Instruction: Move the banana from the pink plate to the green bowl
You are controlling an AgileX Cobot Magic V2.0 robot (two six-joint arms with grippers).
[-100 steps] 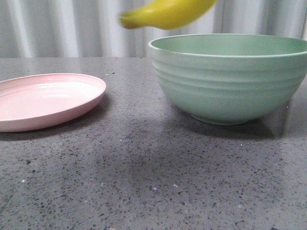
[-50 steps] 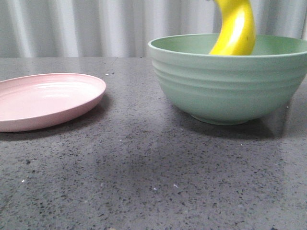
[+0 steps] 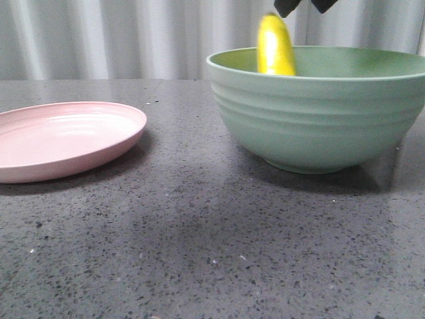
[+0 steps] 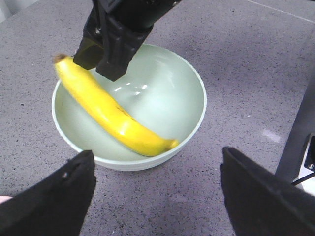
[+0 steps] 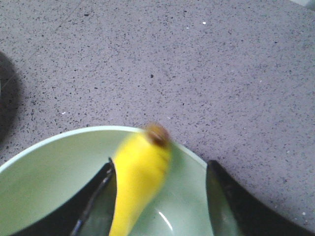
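Note:
The yellow banana (image 3: 275,46) is inside the green bowl (image 3: 319,119), blurred, with one end sticking up above the rim. In the left wrist view the banana (image 4: 110,113) lies slanted across the bowl (image 4: 194,78). My right gripper (image 3: 304,5) hangs just above the bowl with its jaws wide apart. In the right wrist view the banana (image 5: 138,182) lies beside one finger (image 5: 96,194) of the right gripper (image 5: 161,164) and is clear of the other. My left gripper (image 4: 156,157) is open and empty, off to the side of the bowl. The pink plate (image 3: 60,139) is empty.
The grey speckled table (image 3: 199,252) holds the plate at the left and the bowl at the right, with a gap between them. A pale curtain (image 3: 133,33) hangs behind. A dark arm post (image 4: 300,132) stands beside the bowl.
The banana swung over from left of the bowl, hung upright in it, and now leans toward the bowl's left side. The right gripper has come into view at the top, jaws open.

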